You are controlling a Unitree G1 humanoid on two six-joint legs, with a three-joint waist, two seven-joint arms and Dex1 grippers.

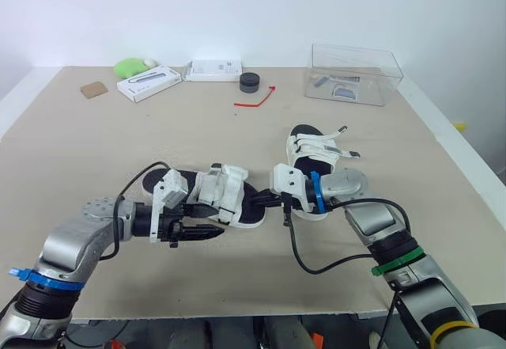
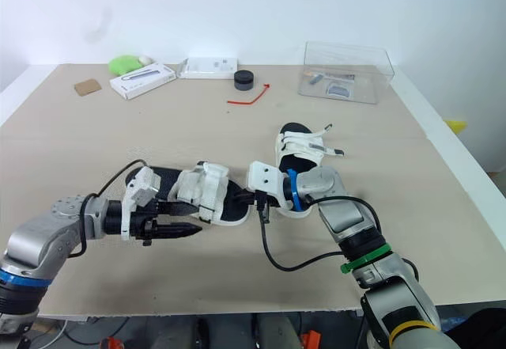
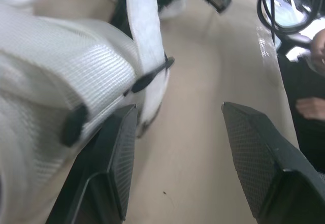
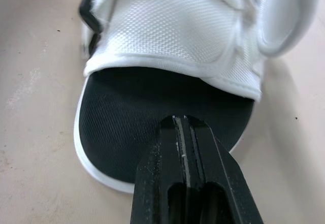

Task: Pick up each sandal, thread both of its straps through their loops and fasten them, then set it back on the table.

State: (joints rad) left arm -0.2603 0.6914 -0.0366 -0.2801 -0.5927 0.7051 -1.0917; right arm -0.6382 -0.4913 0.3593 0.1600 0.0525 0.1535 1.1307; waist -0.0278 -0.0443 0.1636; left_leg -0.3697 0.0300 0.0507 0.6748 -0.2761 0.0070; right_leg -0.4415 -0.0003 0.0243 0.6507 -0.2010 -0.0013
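Note:
A black-soled sandal with white mesh straps (image 1: 225, 191) lies across the middle of the table, toe toward my right arm. A second sandal (image 1: 315, 153) sits farther back on the right, its thin straps sticking out loose. My left gripper (image 1: 207, 233) is open just in front of the near sandal. One finger (image 3: 119, 153) rests beside a hanging white strap (image 3: 147, 46), and only table shows between the fingers. My right gripper (image 4: 184, 130) is shut, its tips at the toe end over the black footbed (image 4: 122, 117), holding nothing I can see.
At the back stand a clear plastic box (image 1: 353, 73), a black round puck (image 1: 250, 82), a red tie (image 1: 257, 98), two white boxes (image 1: 149, 82) (image 1: 213, 70), a green object (image 1: 130, 66) and a brown square (image 1: 93, 89). A person's hand (image 3: 317, 46) shows past the table edge.

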